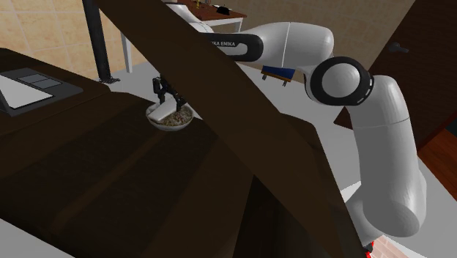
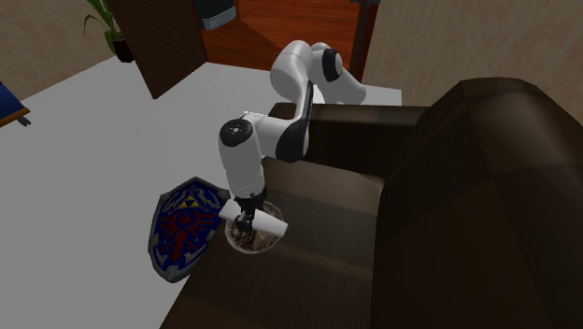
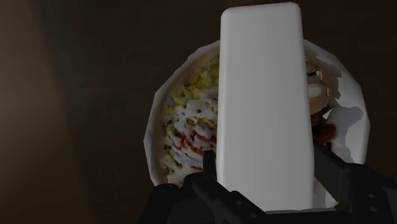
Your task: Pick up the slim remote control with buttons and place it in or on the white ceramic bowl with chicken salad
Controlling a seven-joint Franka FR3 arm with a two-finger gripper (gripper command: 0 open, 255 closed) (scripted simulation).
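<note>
Hidden items first. In the shoulder view a dark brown slab runs across the frame and covers the forearm and wrist of the arm. I cannot make out the remote there. In the wrist view the remote covers the middle of the bowl and part of the salad. The face toward the camera is plain white, and I see no buttons on it. I cannot tell whether the remote touches the salad.

Arm pose: in the second exterior view the arm reaches out over the dark brown sofa, bends at the wrist and points the gripper straight down. The gripper is clamped on the remote. In the wrist view the black fingers press its two long edges. The remote lies roughly level, directly above the bowl, which sits on the sofa near its edge. A blue shield stands just beside the bowl.

Writing: in the shoulder view the lettering on the arm is partly cut off by the slab. The visible letters end in "IKA".
</note>
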